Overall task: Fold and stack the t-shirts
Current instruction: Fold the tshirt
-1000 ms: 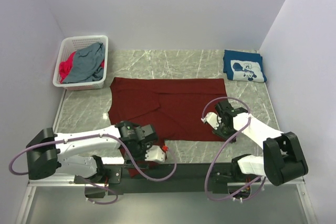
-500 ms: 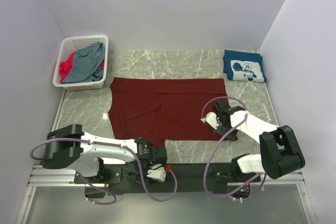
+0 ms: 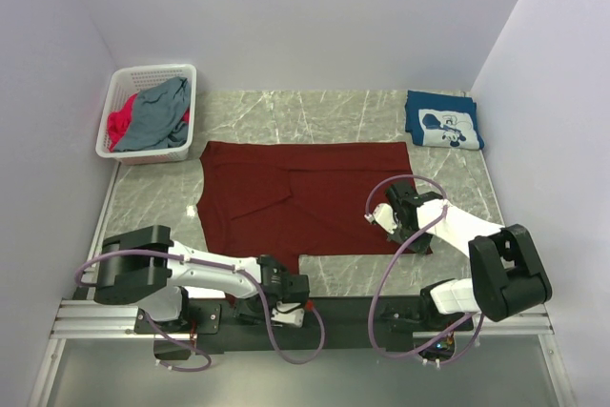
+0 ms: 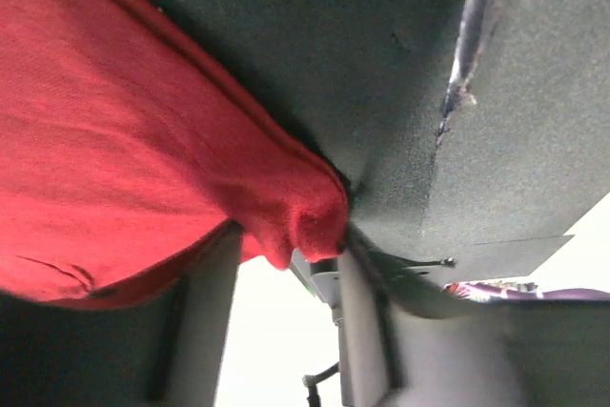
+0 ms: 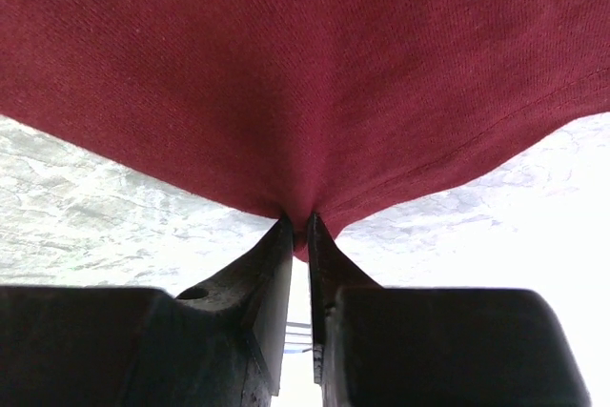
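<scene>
Maroon t-shirt [image 3: 305,197]: right gripper [image 5: 297,224] clamped on the hem at 4 o'clock. Left gripper [image 3: 291,304] swung back to 6 o'clock, grip state unclear. I'd say the fold has started.

A large plain maroon cloth t-shirt [image 3: 315,197] is lying spread nearly flat in the middle of the bench [image 3: 257,111], a layer doubling over its left part, its near right hem bunching between the closed fingers of the right end effector [image 5: 297,228]. A navy cloth t-shirt with a white print [image 3: 443,121] is sitting folded at the far right corner, well apart. A crumpled grey-blue cloth t-shirt [image 3: 157,116] is lying heaped over a bright-pink cloth t-shirt [image 3: 116,128] inside the white lattice plastic basket [image 3: 152,71], far left.
</scene>
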{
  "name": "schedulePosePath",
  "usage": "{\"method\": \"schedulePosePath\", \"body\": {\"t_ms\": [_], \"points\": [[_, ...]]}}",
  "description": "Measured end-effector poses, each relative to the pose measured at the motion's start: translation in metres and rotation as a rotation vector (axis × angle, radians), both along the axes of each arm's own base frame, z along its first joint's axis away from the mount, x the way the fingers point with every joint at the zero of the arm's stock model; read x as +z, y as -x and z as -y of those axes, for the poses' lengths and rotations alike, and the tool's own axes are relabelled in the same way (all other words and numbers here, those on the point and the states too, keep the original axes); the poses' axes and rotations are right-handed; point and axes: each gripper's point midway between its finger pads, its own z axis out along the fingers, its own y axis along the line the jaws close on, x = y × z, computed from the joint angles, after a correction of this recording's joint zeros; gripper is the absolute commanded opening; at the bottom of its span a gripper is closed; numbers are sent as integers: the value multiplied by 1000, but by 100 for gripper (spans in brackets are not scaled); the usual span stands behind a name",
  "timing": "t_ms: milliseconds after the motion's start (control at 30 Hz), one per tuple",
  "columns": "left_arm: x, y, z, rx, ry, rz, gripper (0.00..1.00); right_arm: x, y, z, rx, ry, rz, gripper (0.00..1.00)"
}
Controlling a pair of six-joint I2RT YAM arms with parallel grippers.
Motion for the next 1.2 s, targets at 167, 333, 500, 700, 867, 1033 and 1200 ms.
{"method": "schedulePosePath", "body": {"t_ms": [167,333,500,700,867,1033,1200], "points": [[2,-6,3,-2,18,29,1,0,-1,0,1,0,3,0],[18,-3,10,12,107,10,1,1,-1,-1,2,-5,4,0],[48,-18,23,106,239,-16,0,6,-1,-8,11,-55,23,0],[93,-39,33,158,397,-12,0,15,0,-12,18,-89,48,0],[124,-62,19,183,477,41,0,23,-4,-13,14,-100,54,0],[147,-95,0,235,516,131,0,38,-18,-7,-11,-113,81,0],[163,-133,-14,279,526,229,0,55,-48,-2,-42,-123,114,0]]}}
